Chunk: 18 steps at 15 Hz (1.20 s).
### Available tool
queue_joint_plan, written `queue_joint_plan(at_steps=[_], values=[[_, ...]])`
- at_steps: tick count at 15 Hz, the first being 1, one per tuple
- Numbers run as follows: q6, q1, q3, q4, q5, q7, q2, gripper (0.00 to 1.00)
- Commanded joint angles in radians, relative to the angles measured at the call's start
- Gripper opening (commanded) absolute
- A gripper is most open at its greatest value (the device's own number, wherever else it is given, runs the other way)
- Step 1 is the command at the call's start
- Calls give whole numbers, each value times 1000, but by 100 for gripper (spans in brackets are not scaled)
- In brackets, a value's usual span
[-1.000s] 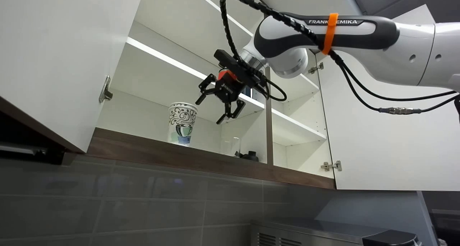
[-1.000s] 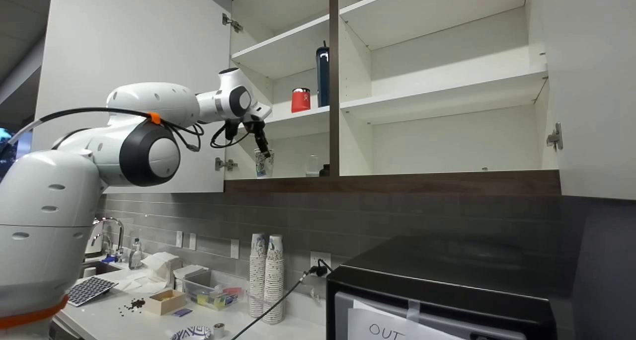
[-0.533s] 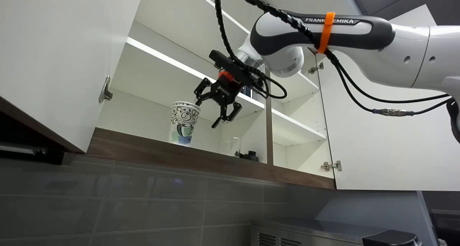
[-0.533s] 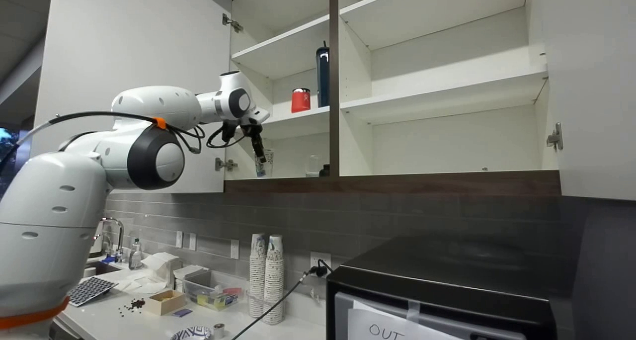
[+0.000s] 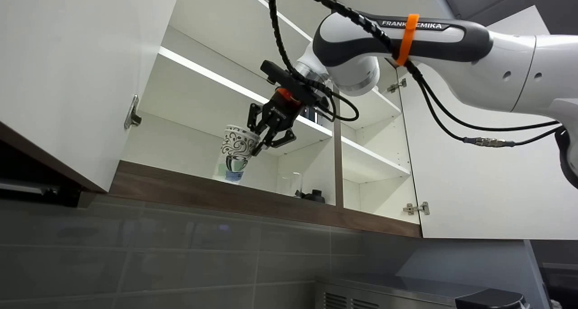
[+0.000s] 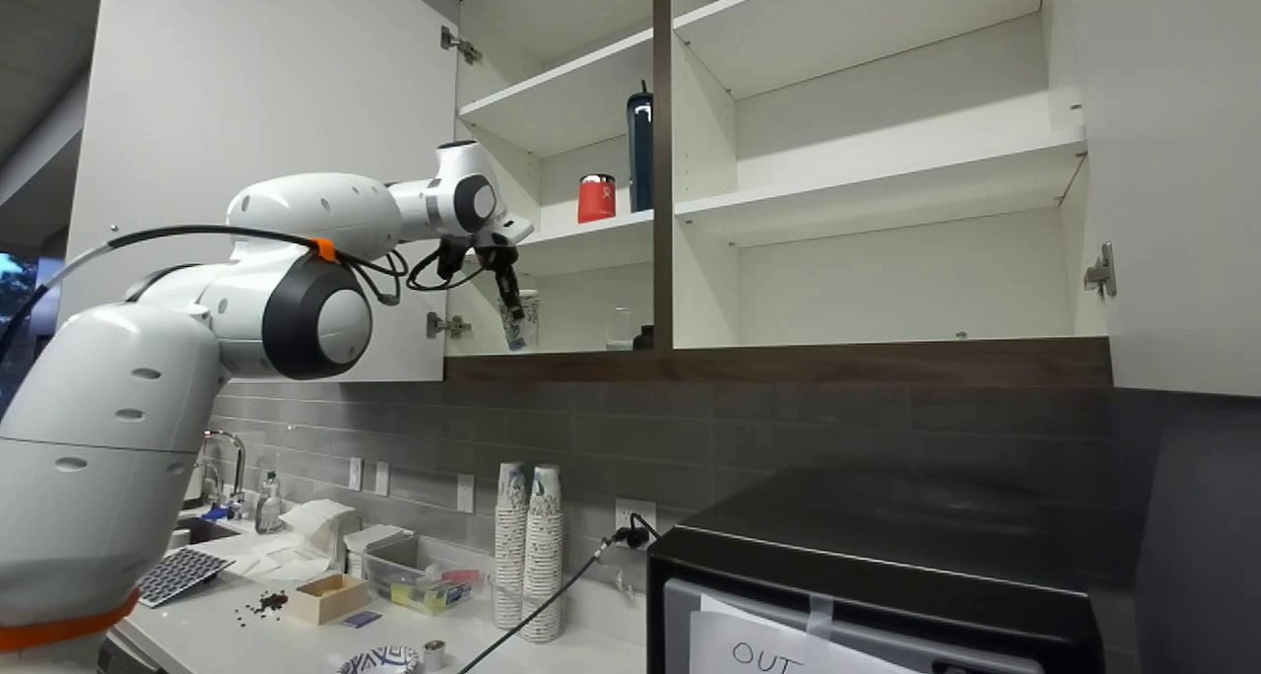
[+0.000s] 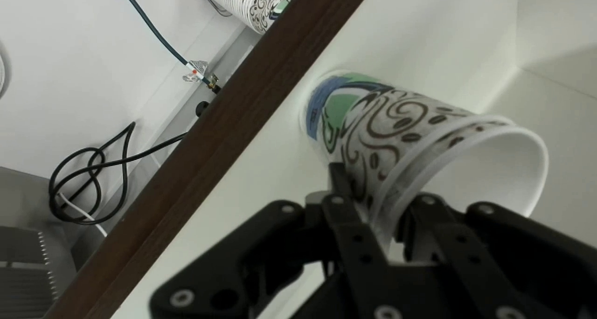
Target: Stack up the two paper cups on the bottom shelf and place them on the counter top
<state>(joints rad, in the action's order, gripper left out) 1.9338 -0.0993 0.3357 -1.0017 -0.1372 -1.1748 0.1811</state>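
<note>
As the jaws close in, gripping the nested paper cups (image 7: 410, 132) by one side, stacking looks done, leaving the trip to the table (image 6: 286, 644)!

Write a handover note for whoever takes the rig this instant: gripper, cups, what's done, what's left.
Gripper: shut on the side of the two paper cups, by the rims; how firmly, I can't tell.
Cups: one inside the other, both rims showing in the wrist view; they seem to lean, base down at the bottom shelf.
Done: stacked; grip apparently taken.
Remaining: lift them clear, bring them down to the counter top, set them upright, let go.
</note>
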Motion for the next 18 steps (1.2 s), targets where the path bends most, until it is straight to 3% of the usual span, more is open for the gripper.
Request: queue_joint_plan(at_steps=[1,5,10,18], values=[[-56,43,2,10,103,73,-21,0],[-95,110,-9,-15,229,222,-65,1],[-141,189,-27,-97,332,530,-141,1],[-107,247,-90,-440,452,980,-348,1]])
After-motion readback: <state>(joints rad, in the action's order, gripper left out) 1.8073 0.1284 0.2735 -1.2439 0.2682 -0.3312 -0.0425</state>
